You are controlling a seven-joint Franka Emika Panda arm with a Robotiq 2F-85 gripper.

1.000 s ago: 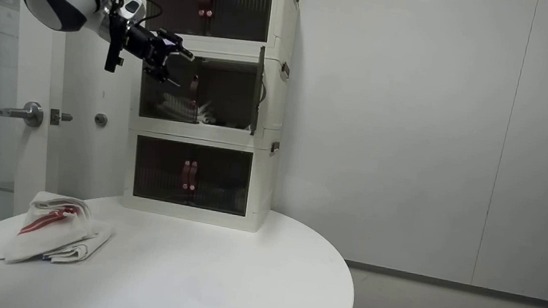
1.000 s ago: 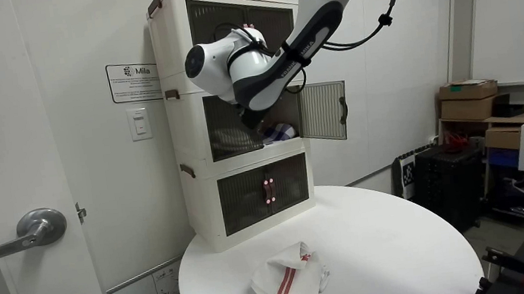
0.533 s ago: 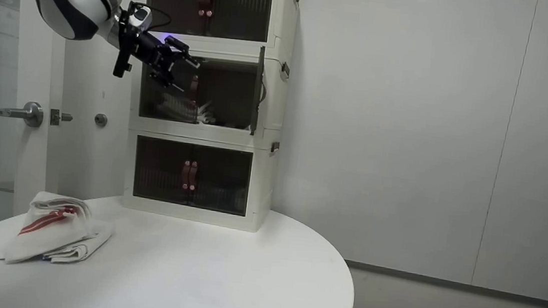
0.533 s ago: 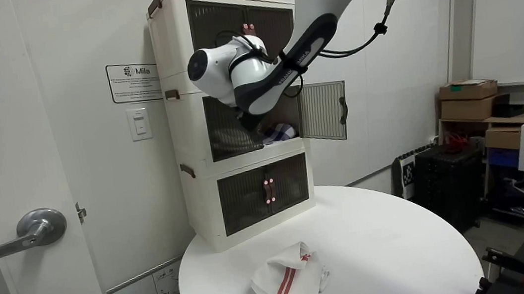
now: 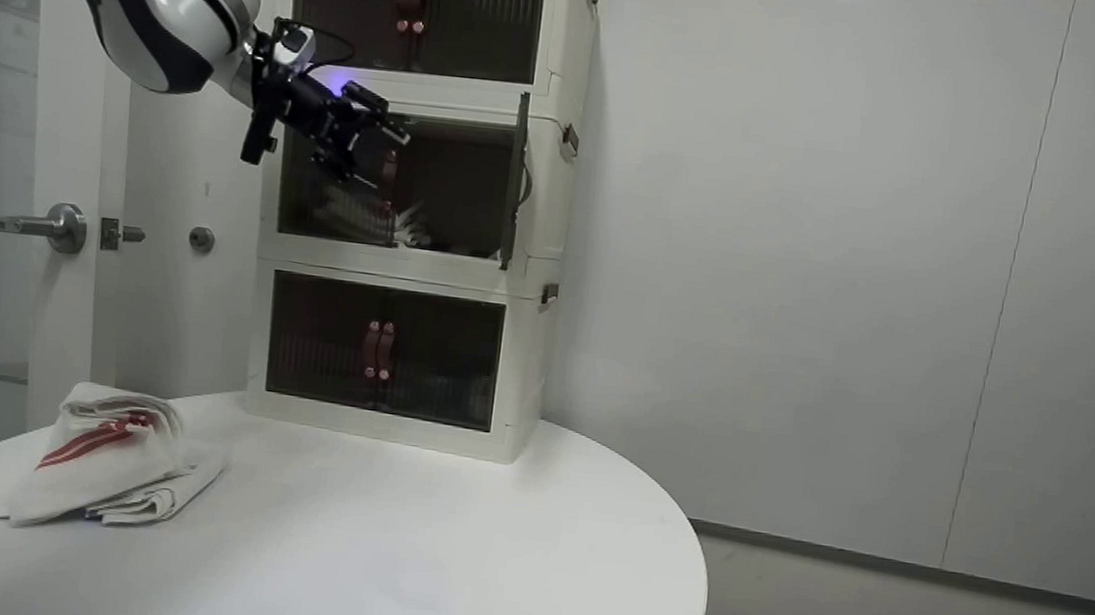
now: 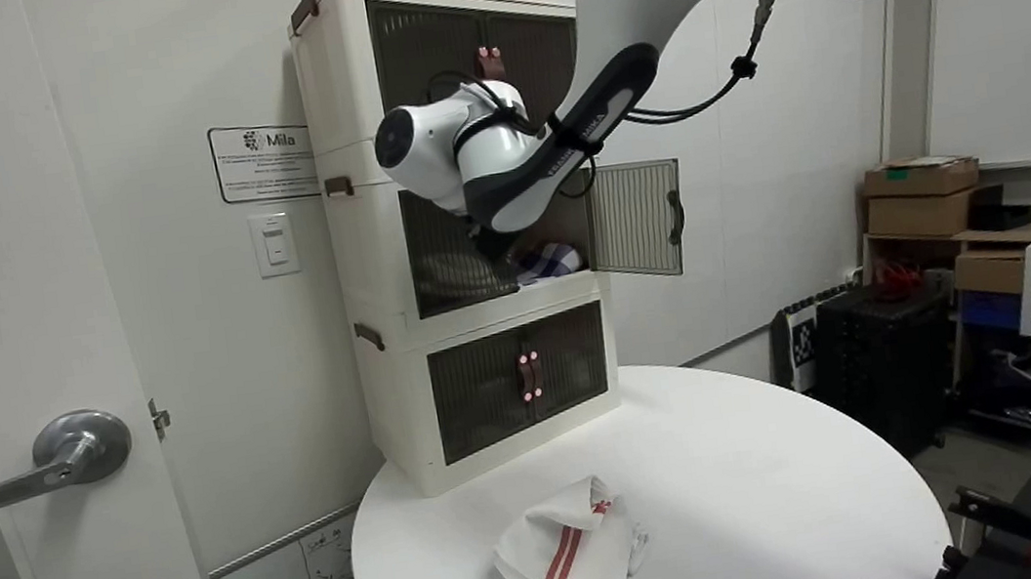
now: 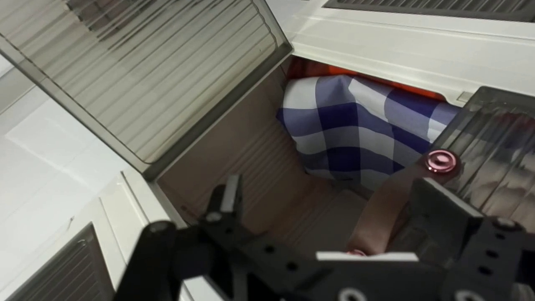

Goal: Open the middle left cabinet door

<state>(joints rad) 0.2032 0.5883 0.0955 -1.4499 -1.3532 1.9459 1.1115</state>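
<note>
The middle left cabinet door [image 5: 331, 211] is closed, with a greyish ribbed see-through pane; it also shows in an exterior view [image 6: 444, 264] and at the right of the wrist view [image 7: 505, 167]. Its brown strap handle [image 7: 382, 205] has pink studs and sits at the door's inner edge. My gripper [image 5: 388, 161] is open and empty in front of this door, close to the handle. In the wrist view my fingers [image 7: 334, 198] stand wide apart, with the handle seen between them, nearer the right finger. I see no grip on it. In an exterior view the arm hides the fingers.
The same tier's right-hand door [image 6: 640, 220] stands open, swung outward, and fills the upper left of the wrist view [image 7: 167, 79]. A blue-and-white checked cloth [image 7: 355, 125] lies inside that tier. A white towel with red stripes [image 6: 572, 553] lies on the round white table [image 6: 745, 478].
The arm and open gripper have moved down and to the right in an exterior view, nearer the left door's handle. The cabinet doors and towel have not moved.
</note>
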